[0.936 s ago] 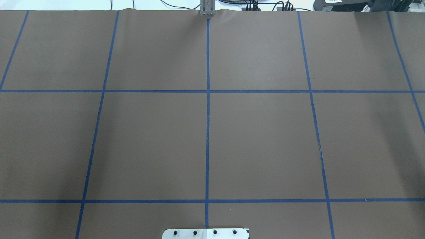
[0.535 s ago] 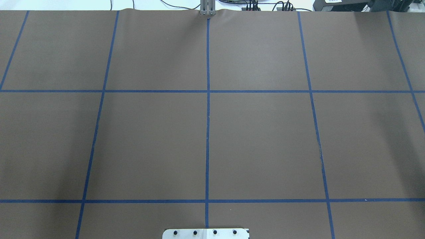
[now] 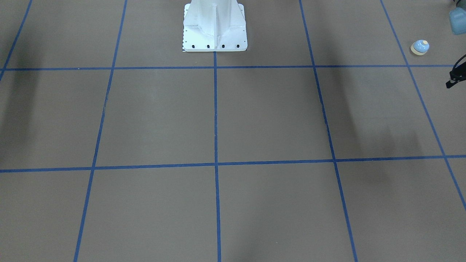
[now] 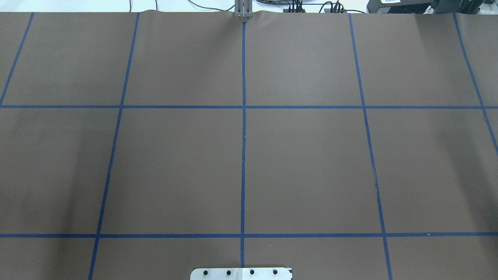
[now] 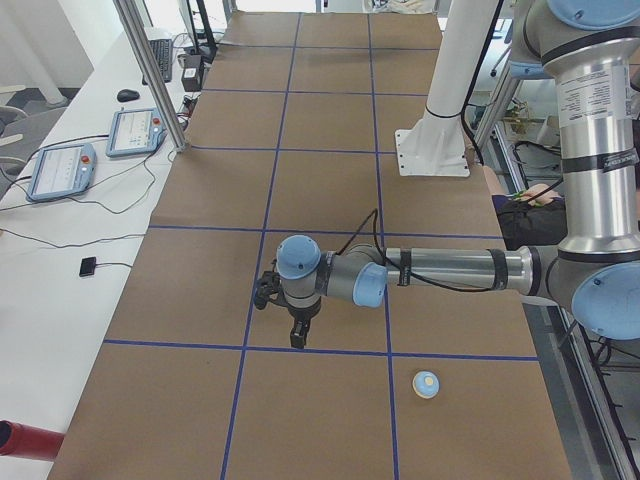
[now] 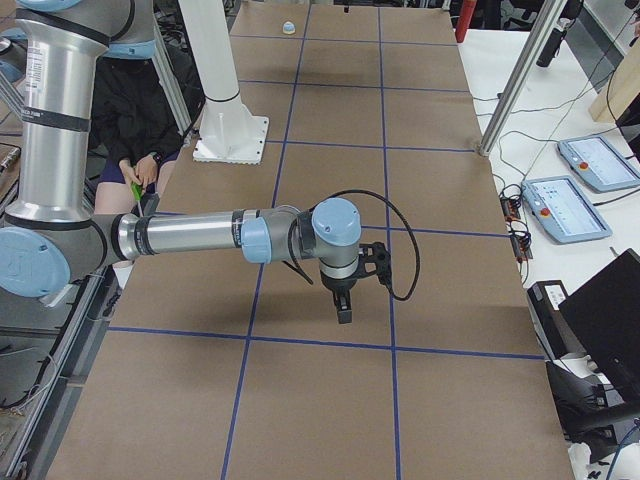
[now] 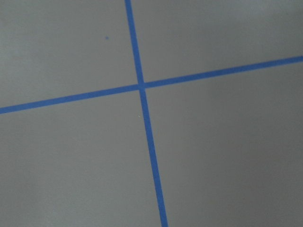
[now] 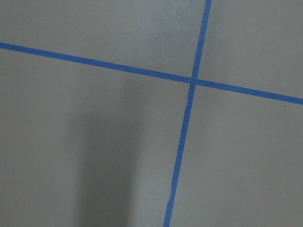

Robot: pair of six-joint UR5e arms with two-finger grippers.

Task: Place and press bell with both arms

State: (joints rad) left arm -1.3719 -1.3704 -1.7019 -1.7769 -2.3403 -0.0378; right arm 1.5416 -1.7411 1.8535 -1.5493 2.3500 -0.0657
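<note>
The bell [image 3: 419,47] is a small light-blue dome with a cream button and a tan base ring. It stands on the brown paper at the table's end on my left, and also shows in the exterior left view [image 5: 427,383] and, far off, in the exterior right view [image 6: 288,28]. My left gripper [image 5: 299,336] hangs over the paper, apart from the bell; only a black edge of it shows in the front view [image 3: 451,80]. My right gripper [image 6: 344,309] hangs over the paper at the other end. I cannot tell whether either is open or shut. The overhead view shows neither arms nor bell.
The white bolted pedestal [image 3: 214,29] stands at the robot's side of the table. Blue tape lines [image 4: 243,155] grid the brown paper. Teach pendants [image 5: 62,170] and cables lie on the white side table, with metal posts [image 5: 150,70]. A seated person [image 6: 130,110] is behind the robot.
</note>
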